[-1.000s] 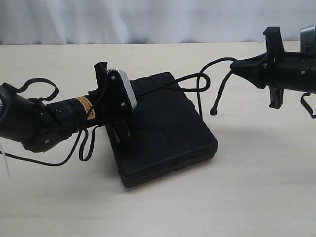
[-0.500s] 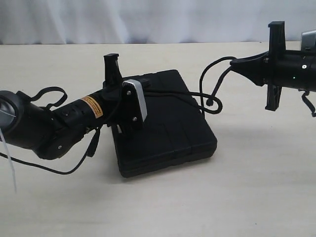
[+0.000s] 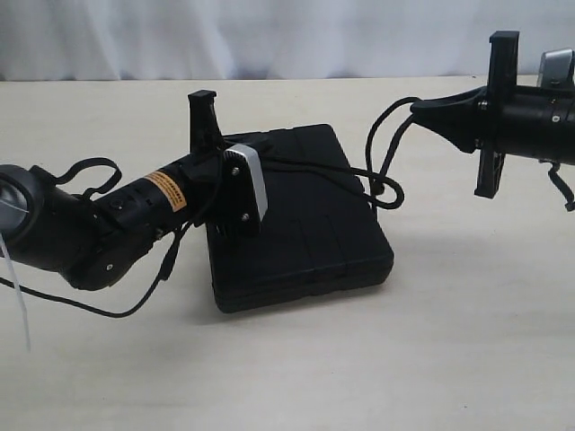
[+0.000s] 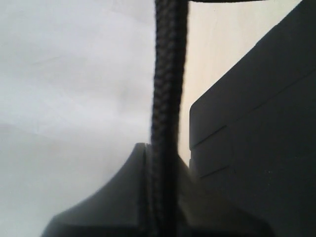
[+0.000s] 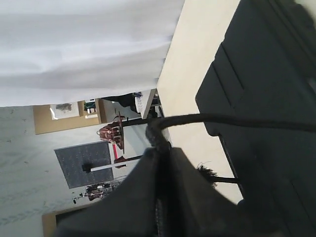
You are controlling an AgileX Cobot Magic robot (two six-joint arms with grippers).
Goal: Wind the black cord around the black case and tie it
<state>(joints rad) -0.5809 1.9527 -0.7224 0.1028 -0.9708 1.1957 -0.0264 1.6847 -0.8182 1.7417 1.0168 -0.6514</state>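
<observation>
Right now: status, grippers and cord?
Left gripper shut on black cord; right gripper too. Cord across black case, loose loop, untied. No obstruction seen.

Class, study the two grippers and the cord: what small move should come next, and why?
Probably draw the right gripper away from the black case. Both it and the left gripper are shut on the black cord, which crosses the case top yet hangs in a slack loop beside it.

One orange label [image 3: 168, 192] on left arm [image 3: 85, 229], unreadable.
</observation>
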